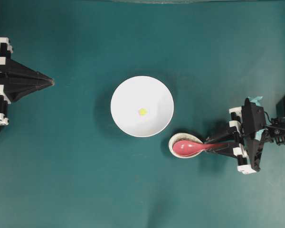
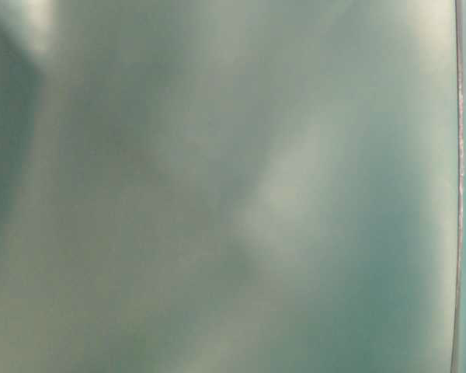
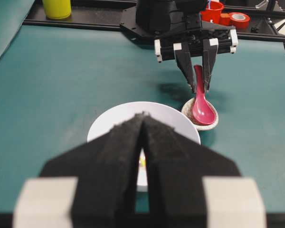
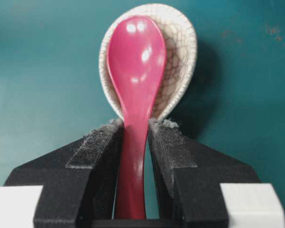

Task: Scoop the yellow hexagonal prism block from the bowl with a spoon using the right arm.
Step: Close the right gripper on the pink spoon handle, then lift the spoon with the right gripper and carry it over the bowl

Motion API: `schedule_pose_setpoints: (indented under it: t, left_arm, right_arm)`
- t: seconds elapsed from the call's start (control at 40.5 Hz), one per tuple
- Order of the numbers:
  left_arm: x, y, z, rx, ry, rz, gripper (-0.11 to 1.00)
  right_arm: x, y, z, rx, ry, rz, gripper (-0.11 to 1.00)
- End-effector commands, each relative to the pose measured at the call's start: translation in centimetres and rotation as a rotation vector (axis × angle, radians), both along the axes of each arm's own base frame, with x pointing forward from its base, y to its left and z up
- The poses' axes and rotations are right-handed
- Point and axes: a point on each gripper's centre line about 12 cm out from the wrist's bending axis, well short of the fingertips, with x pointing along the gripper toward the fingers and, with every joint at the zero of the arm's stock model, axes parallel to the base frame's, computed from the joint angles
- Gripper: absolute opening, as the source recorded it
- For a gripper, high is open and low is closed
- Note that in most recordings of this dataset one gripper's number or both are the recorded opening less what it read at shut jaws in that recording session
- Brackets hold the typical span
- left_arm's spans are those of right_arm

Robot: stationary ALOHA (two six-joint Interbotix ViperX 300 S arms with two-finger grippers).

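Teal mat (image 1: 85,180) everywhere; right gripper (image 4: 135,137) clamps the spoon (image 4: 135,71) handle, left gripper (image 3: 143,123) pinched closed, empty.

Overhead view: bright, even light; sharp; the bowl (image 1: 142,106) throws a soft shadow to its left on the surface (image 1: 76,180).
Table-level view: mostly out of focus, a pale green-grey wash with cloudy light patches.
Left wrist view: left tool (image 3: 143,118) blurred up close; background crisp.
Right wrist view: white glints on the spoon (image 4: 135,71); dark shadow right of the spoon rest (image 4: 180,57); right tool (image 4: 135,137) slightly soft.
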Motion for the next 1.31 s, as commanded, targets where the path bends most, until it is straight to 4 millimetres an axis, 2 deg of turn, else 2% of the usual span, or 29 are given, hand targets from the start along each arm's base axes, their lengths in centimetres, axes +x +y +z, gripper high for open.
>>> schedule_pose_setpoints:
  t: [0.0,0.419,0.987,1.283]
  left_arm:
    - [0.3,0.1,0.8,0.003,-0.018,0.003,-0.01]
    - [0.3,0.1,0.8,0.004,-0.018,0.002,-0.01]
    - [0.2,0.0,0.5,0.006,0.010,0.001,-0.01]
    - [0.1,0.0,0.5,0.005,0.020,0.001,-0.01]
  right_arm:
    - [0.4,0.2,0.4,0.006,-0.022,0.000,0.30]
    - [1.3,0.4,0.8,-0.010,0.005,0.011,0.24]
    - [1.9,-1.2,5.4,-0.004,-0.025,-0.020,0.23]
    - [3.7,-1.6,9.2,0.038,-0.078,-0.042,0.23]
